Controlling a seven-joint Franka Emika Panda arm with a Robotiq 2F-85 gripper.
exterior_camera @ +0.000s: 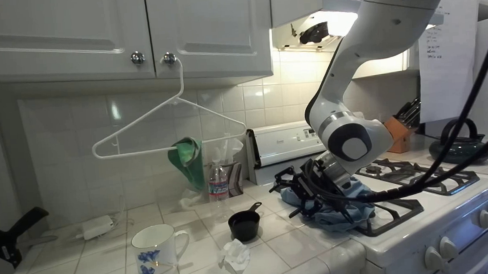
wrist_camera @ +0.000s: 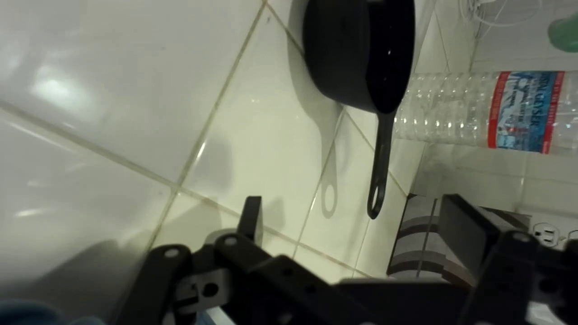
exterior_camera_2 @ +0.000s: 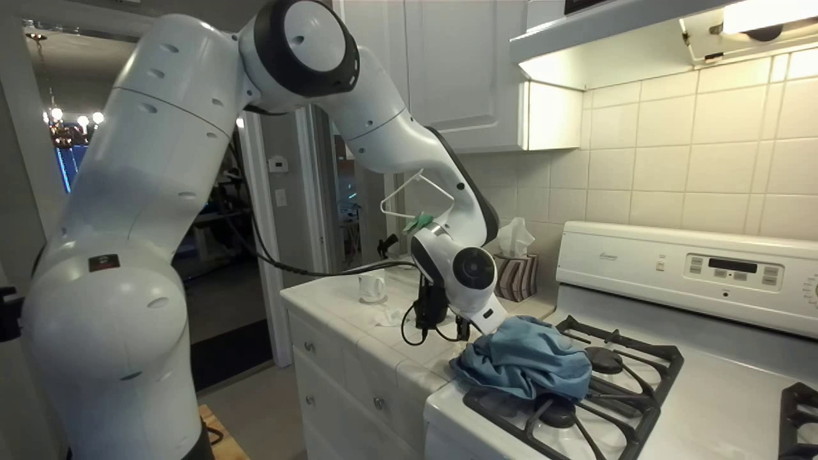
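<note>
Pot (wrist_camera: 341,52) sits upright just beyond the gripper (wrist_camera: 359,223), whose jaws stand wide apart.

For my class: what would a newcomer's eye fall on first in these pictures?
The white robot arm probably strikes first, bent over the counter with its gripper open. Close by, a crumpled blue cloth lies on the stove. A white hanger hangs from a cabinet knob, a green cloth on it.

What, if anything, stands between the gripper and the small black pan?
Nothing visible: in the wrist view, countertop tiles show between the open gripper and the small black pan. The plastic bottle appears behind the pan.
</note>
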